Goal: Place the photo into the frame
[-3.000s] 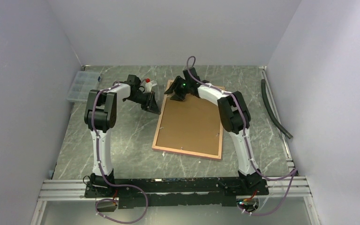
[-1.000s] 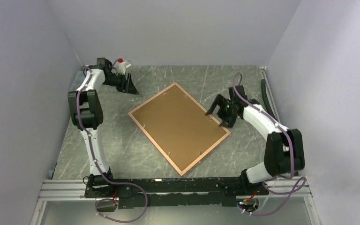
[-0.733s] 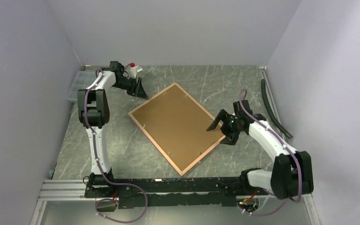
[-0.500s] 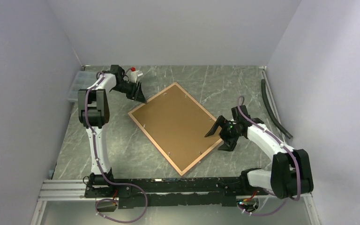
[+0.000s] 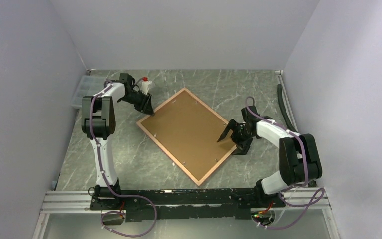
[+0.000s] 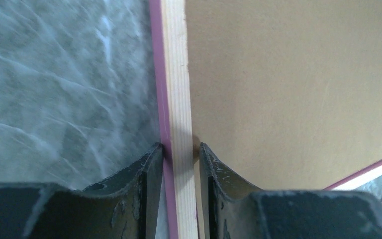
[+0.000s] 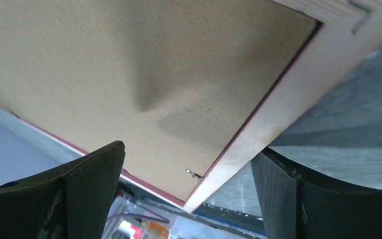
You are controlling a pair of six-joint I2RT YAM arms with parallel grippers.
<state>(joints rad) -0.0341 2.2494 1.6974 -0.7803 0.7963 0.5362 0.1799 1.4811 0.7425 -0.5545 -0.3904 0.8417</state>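
Middle: frame is lying flat, blocking it.
Near left: table is offering room.
Right edge: black hose is lying alongside.

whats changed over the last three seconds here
The frame was turned from roughly square-on to diagonal, counterclockwise in the top view. The left gripper swung out to the far left, then came back. Its fingers now straddle the rail at the frame's left corner, but I can't tell if they're clamped. The right gripper moved from the far edge to the right edge. Unchanged: frame back-up. The right jaws opened wide.
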